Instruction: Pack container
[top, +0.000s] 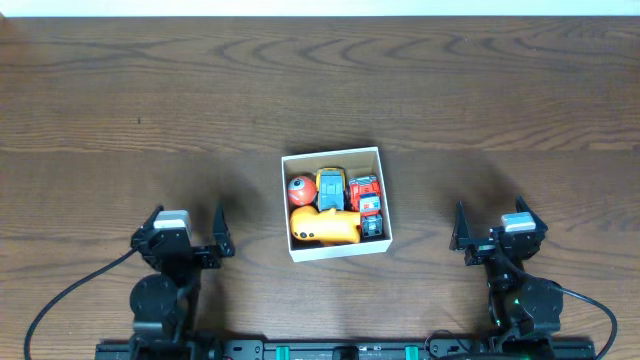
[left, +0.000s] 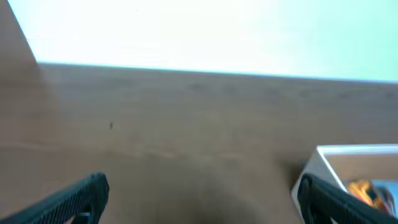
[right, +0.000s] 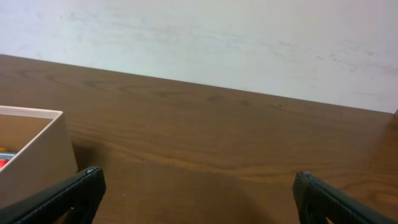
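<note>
Container (top: 338, 251) sits mid desk (top: 150, 100), between both hands, touching neither. Left hand (top: 188, 212) and right hand (top: 490, 209): fingers spread apart, holding nothing. Inside: yellow toy (top: 325, 227), blue car (top: 331, 187), red truck (top: 364, 190), orange ball (top: 301, 188), packed close.

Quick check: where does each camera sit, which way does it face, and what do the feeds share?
Overhead: above the table, looking straight down on the box of toys; left pincer and right pincer show at the bottom edge, both open.
Left wrist: low on the left arm, facing across the table toward the far wall; both fingers show, box corner at right.
Right wrist: likewise on the right arm; fingers show, box at left.
Shared: all three see the box.
</note>
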